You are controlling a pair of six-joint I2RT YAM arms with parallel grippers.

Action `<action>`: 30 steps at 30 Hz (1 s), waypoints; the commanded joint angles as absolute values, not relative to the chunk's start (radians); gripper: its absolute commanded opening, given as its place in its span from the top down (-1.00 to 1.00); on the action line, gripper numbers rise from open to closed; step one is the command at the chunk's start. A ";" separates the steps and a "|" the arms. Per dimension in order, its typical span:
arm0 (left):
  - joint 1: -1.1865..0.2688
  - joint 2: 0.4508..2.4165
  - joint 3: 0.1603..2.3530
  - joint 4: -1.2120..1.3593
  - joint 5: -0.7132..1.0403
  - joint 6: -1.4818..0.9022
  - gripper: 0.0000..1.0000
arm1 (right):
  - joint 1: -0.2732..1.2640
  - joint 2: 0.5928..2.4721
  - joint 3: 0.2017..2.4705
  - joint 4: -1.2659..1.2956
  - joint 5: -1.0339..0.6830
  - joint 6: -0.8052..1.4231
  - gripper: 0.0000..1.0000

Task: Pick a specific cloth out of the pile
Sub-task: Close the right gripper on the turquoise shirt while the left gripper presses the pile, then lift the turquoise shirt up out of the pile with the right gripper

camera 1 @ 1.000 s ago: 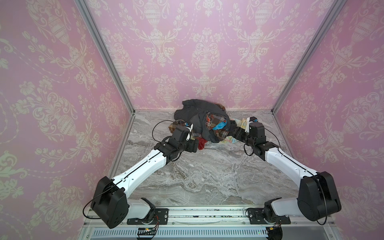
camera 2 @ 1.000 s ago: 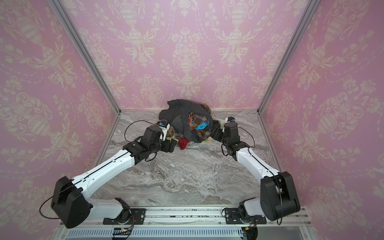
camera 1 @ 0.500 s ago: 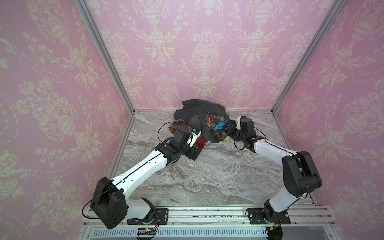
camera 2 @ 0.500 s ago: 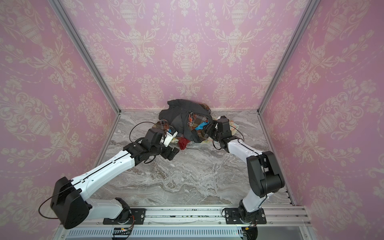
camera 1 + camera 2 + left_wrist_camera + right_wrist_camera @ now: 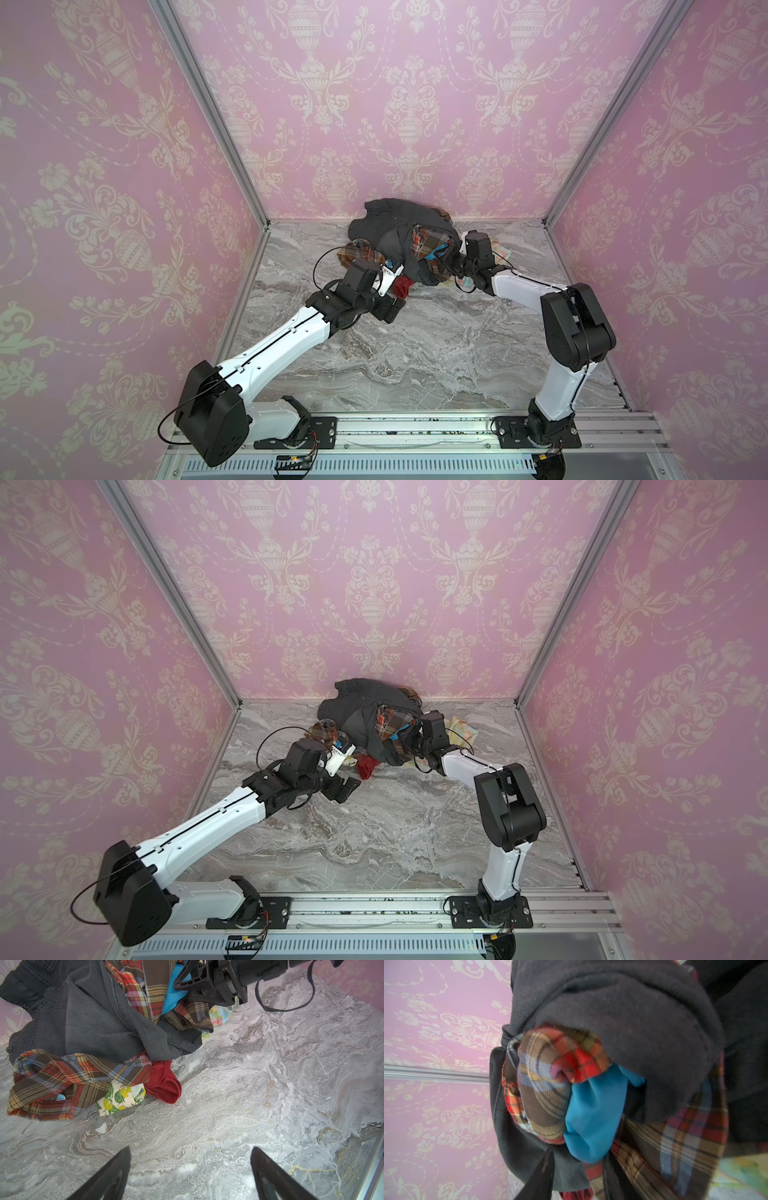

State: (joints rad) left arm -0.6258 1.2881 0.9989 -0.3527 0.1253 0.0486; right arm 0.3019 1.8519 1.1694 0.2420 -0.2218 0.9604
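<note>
The pile (image 5: 399,237) (image 5: 365,712) of dark grey clothing and orange-brown plaid lies at the back middle against the wall. A fold of the turquoise cloth (image 5: 438,252) (image 5: 402,731) (image 5: 174,991) (image 5: 593,1113) pokes out of the pile's right side, between plaid and grey fabric. My right gripper (image 5: 446,259) (image 5: 409,739) (image 5: 178,985) (image 5: 578,1154) is pushed into that spot. Its jaws are narrowed but still apart, with the fold's end at the fingertips. My left gripper (image 5: 392,309) (image 5: 347,789) (image 5: 190,1149) hangs wide open over bare marble in front of the pile, holding nothing.
A small dark red cloth (image 5: 164,1084) (image 5: 403,286) and a lemon-print piece (image 5: 122,1099) stick out at the pile's front edge, just beyond my left gripper. Pale floral cloth (image 5: 500,249) (image 5: 461,727) lies under my right wrist. Pink walls enclose three sides of the marble table (image 5: 415,357).
My right arm folded its elbow up and pushed its gripper into the pile at the turquoise fold, with the jaws narrowing. My left gripper drew back from the pile onto bare marble.
</note>
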 commanded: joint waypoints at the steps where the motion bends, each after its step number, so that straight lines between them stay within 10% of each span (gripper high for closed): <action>1: -0.632 1.258 0.983 -0.341 0.120 0.077 -0.85 | 0.305 1.879 1.239 0.223 -0.192 0.941 0.61; 5: -0.632 1.255 0.980 -0.336 0.112 0.078 -0.85 | 0.305 1.875 1.261 0.229 -0.160 0.904 1.00; 30: -0.550 1.277 1.035 -0.281 0.069 -0.042 -0.84 | 0.316 1.867 2.001 -0.110 -0.265 0.698 1.00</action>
State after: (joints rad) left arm -0.5652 1.2770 0.9977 -0.3012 0.0723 0.0044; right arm 0.3069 1.8633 1.8999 -0.1398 -0.2268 0.7605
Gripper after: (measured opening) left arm 0.921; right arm 0.039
